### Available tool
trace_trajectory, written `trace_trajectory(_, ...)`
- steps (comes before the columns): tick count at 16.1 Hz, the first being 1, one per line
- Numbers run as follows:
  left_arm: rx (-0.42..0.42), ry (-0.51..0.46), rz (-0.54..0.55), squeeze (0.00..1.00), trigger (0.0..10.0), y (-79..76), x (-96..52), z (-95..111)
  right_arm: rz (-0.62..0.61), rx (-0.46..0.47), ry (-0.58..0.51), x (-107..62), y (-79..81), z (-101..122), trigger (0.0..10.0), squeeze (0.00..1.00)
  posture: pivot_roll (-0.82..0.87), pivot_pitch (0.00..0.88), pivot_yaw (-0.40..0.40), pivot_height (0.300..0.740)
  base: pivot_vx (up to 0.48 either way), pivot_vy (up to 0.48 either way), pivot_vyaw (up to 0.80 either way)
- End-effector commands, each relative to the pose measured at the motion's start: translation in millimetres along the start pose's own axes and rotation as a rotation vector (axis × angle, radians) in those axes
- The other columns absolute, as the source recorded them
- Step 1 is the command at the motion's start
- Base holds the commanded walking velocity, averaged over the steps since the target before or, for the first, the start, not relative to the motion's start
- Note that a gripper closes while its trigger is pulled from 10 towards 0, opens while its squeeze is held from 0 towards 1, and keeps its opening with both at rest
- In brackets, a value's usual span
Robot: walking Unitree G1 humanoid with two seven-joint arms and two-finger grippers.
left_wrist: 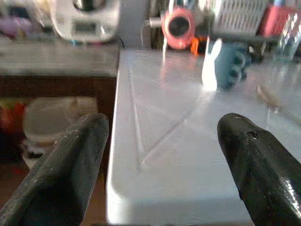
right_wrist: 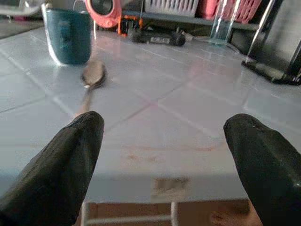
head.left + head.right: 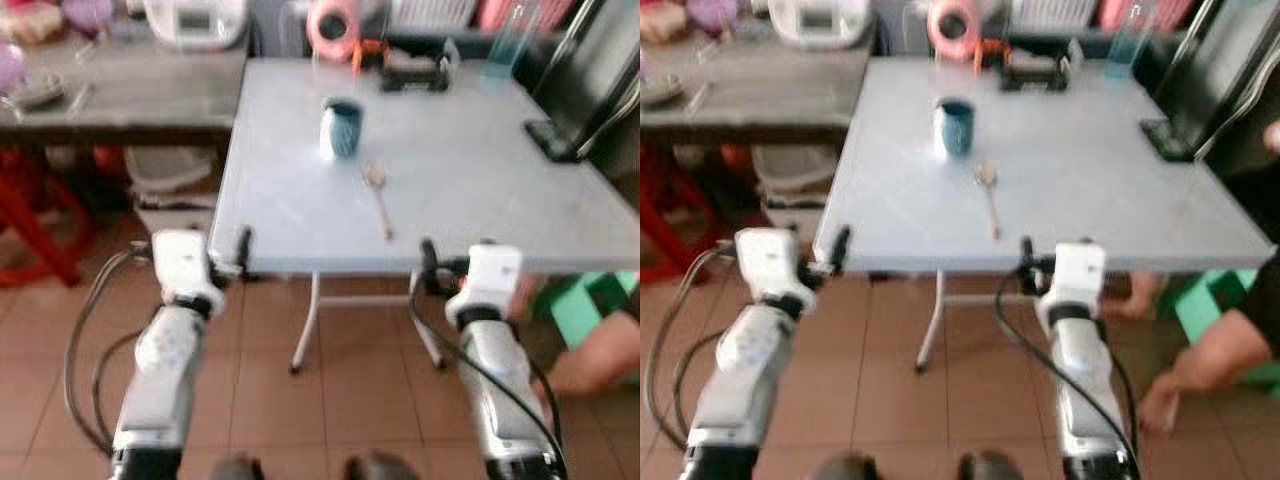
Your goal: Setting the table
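Observation:
A light blue folding table (image 3: 470,190) stands in front of me. On it a dark teal mug (image 3: 341,128) stands upright, and a metal spoon (image 3: 379,200) lies just in front of it, bowl toward the mug. My left gripper (image 3: 240,245) is at the table's near left corner, open and empty, its fingers (image 1: 70,169) wide apart. My right gripper (image 3: 428,262) is at the near edge to the right of the spoon, also open and empty. In the right wrist view the mug (image 2: 69,35) and spoon (image 2: 91,80) lie ahead of the fingers (image 2: 61,169).
A dark side table (image 3: 120,95) with a white appliance (image 3: 195,20) stands at the left. A pink tape roll (image 3: 333,27), black tools and a clear glass (image 3: 510,45) sit at the far edge. A person's bare legs and a green stool (image 3: 590,305) are at the right.

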State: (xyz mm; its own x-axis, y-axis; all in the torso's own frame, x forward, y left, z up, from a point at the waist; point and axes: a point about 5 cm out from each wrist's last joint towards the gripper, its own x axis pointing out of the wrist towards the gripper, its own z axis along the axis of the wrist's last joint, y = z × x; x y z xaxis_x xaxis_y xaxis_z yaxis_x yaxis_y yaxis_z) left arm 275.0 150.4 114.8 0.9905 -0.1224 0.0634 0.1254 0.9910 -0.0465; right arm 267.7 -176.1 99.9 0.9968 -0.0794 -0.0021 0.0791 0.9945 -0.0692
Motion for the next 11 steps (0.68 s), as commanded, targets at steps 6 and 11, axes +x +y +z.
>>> trace_trajectory(6, -0.005, -0.042, -0.052, 0.00, 10.0, -4.9, 0.9, 5.1, -0.016, -0.002, -0.002, 3.9, -3.3, 0.5, 10.0, 0.00, -0.02, 0.000, -0.007, 0.719, 0.000, 0.000, 0.00)
trace_trajectory(11, -0.013, -0.049, -0.084, 0.00, 10.0, -8.1, -0.9, 4.8, -0.012, -0.018, 0.002, 2.2, -4.4, -0.3, 10.0, 0.00, -0.02, 0.000, 0.000, 0.719, 0.417, 0.000, 0.00)
